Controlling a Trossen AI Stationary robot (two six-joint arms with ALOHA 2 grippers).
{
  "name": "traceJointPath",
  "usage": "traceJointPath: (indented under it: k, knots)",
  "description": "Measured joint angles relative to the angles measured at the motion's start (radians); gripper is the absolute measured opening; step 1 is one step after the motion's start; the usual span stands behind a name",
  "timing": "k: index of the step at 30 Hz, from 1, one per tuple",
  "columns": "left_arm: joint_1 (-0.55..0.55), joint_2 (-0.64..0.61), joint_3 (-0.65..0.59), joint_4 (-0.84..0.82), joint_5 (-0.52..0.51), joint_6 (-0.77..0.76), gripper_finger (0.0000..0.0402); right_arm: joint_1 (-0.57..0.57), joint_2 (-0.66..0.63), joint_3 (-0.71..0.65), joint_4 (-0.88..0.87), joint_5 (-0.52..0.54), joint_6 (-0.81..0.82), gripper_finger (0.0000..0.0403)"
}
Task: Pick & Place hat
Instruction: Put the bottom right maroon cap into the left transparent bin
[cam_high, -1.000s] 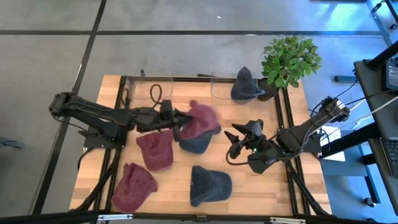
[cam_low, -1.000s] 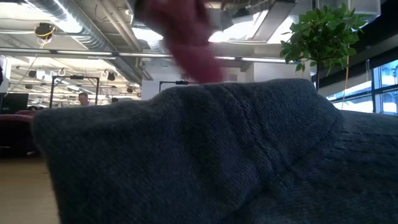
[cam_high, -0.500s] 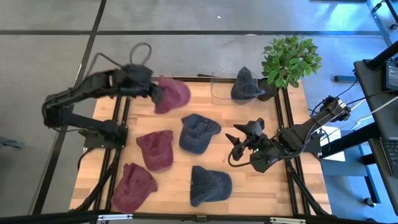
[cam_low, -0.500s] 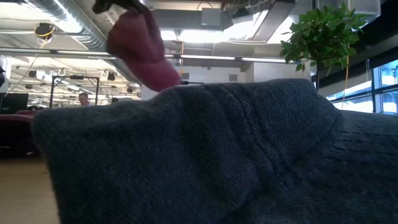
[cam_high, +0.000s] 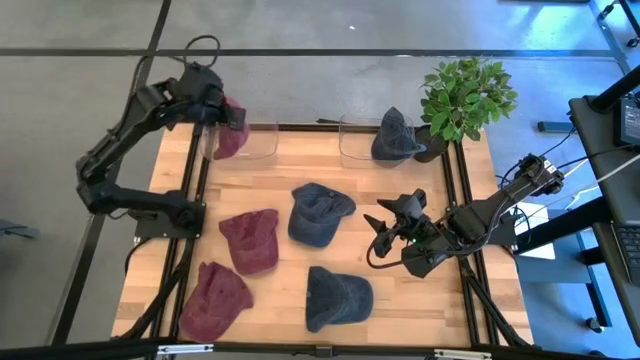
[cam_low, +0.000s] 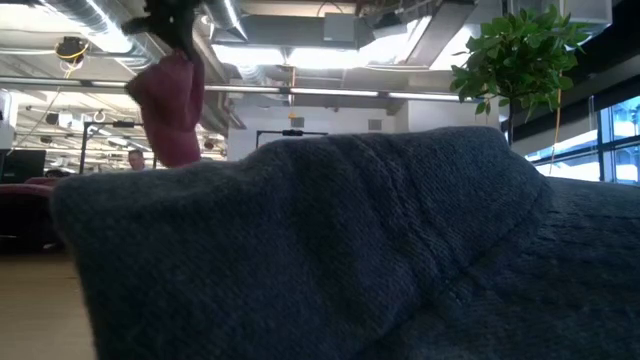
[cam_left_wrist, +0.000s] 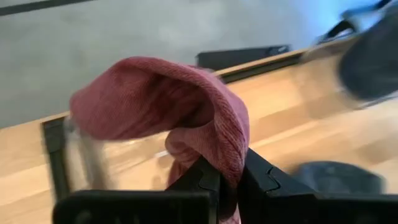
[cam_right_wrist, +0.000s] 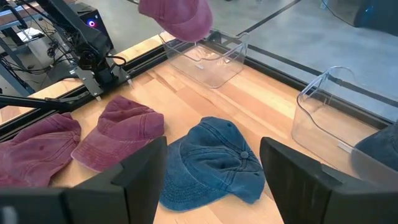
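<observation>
A dark red hat (cam_high: 230, 135) hangs in the air over the clear bin (cam_high: 255, 145) at the table's far left, with my left gripper (cam_high: 214, 110) shut on it. The low view shows it dangling (cam_low: 170, 105) below that gripper (cam_low: 175, 20). My right gripper (cam_high: 378, 232) hovers open at the table's right, holding nothing; its wrist view looks over a blue hat (cam_right_wrist: 208, 162) lying flat on the table's middle. My left gripper pinches a bunched fold of the red hat's cloth (cam_left_wrist: 231, 167) between its two fingers (cam_left_wrist: 200, 180); which part of the hat that is, I cannot tell. The fingers slant downward from above. The hat is lifted clear and hangs slack below them.
Two more red hats (cam_high: 250, 240) (cam_high: 215, 297) lie at the near left, and a blue one (cam_high: 337, 297) lies near the front edge. A second clear bin (cam_high: 360, 140) at the far right holds a blue hat (cam_high: 397, 135). A potted plant (cam_high: 467, 95) stands beside it.
My left gripper has swung from the table's middle toward the far left corner, still shut on the red hat. The hat has come away from above the blue hat and now hangs over the left clear bin.
</observation>
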Motion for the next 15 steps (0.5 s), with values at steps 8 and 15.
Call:
traceJointPath:
  k: [8, 15]
  knots:
    - [0.117, 0.154, 0.0, -0.05, -0.018, 0.086, 0.0016, 0.0, 0.0, 0.0, 0.0, -0.001, 0.003, 0.0257]
    - [0.19, 0.292, 0.0, -0.152, -0.064, 0.091, 0.0017, 0.0, 0.0, 0.0, 0.001, -0.001, 0.008, 0.0257]
